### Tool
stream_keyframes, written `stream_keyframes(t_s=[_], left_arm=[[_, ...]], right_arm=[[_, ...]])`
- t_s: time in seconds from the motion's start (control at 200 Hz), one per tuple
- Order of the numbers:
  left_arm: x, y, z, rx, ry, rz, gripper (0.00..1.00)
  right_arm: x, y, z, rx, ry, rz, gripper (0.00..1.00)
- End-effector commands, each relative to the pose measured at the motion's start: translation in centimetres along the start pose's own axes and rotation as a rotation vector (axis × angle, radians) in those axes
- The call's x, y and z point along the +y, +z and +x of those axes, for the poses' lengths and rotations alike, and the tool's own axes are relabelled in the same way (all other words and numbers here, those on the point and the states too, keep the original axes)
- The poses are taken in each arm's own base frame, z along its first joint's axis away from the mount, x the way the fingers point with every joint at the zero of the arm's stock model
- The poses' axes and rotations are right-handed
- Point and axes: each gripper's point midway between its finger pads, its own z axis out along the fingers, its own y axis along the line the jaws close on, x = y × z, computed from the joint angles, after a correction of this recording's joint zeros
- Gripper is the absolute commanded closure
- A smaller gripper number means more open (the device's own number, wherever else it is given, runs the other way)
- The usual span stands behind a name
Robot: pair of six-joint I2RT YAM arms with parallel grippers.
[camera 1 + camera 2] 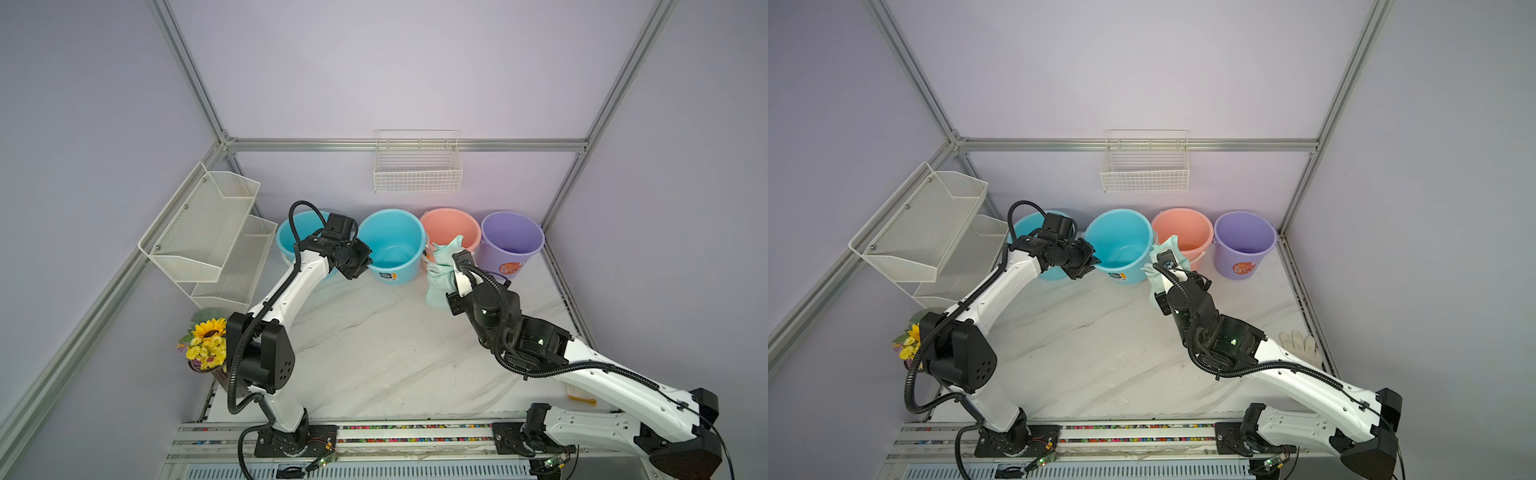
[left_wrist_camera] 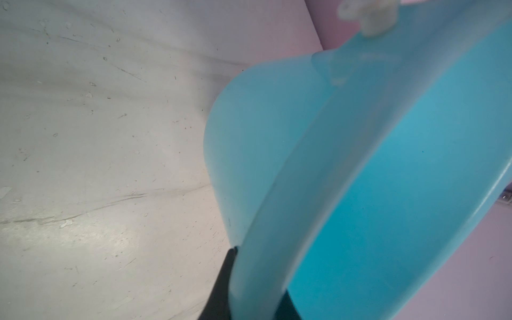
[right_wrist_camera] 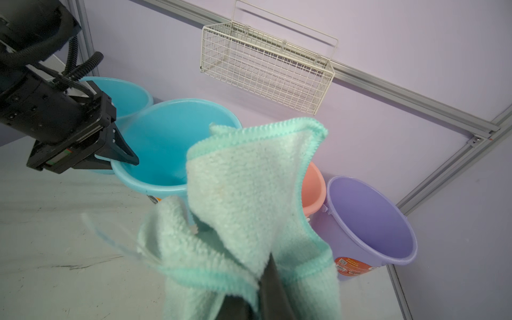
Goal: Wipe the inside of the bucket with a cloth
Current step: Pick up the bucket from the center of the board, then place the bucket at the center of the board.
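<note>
A blue bucket [image 1: 390, 245] [image 1: 1119, 245] stands second from the left in a row against the back wall. My left gripper [image 1: 365, 266] [image 1: 1094, 264] is shut on its near-left rim [image 2: 277, 235], one finger outside the wall and one inside. The cloth [image 1: 440, 274] [image 1: 1173, 245] [image 3: 243, 188] is a pale mint-green terry towel. It hangs bunched from my right gripper [image 1: 457, 257] [image 3: 257, 293], which is shut on it. The cloth is held above the table, just right of the blue bucket and in front of the pink one.
Another blue bucket [image 1: 286, 245] stands at the far left, with a pink bucket [image 1: 451, 230] and a purple bucket [image 1: 513, 239] to the right. A wire basket [image 1: 417, 166] hangs on the back wall and a mesh shelf [image 1: 208, 228] on the left wall. Flowers [image 1: 208, 340] and a white glove [image 1: 1300, 345] sit near the table's sides.
</note>
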Motion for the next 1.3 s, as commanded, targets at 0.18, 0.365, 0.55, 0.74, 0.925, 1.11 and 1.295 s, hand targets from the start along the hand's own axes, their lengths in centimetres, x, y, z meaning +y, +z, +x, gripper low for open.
stream_keyframes(t_s=[0.18,0.365,0.55,0.74,0.925,1.11,1.295], left_arm=[[0.6,-4.8,6.9,0.116,0.409,0.008,1.00],[3.4,-5.6,10.5,0.207,0.548,-0.092,0.98],[6.2,-5.0,13.0,0.324,0.677,-0.242,0.95],[7.1,-3.4,14.7,0.425,0.711,-0.274,0.82],[7.1,-3.0,14.7,0.427,0.740,-0.285,0.39],[7.2,-2.8,14.3,0.414,0.758,-0.299,0.02],[7.2,-2.4,14.2,0.397,0.767,-0.280,0.00]], right_arm=[[-1.7,-0.8,-2.8,-0.030,0.118,0.044,1.00],[-2.3,-1.8,-4.3,-0.025,0.138,0.015,1.00],[-1.4,-2.7,-5.2,-0.012,0.129,-0.086,1.00],[0.4,-2.6,-4.7,0.035,0.082,-0.178,1.00],[2.0,-2.7,-4.5,0.079,0.061,-0.256,1.00],[3.7,-2.4,-3.6,0.110,0.082,-0.320,1.00],[6.8,-1.6,-1.2,0.187,0.056,-0.411,1.00]])
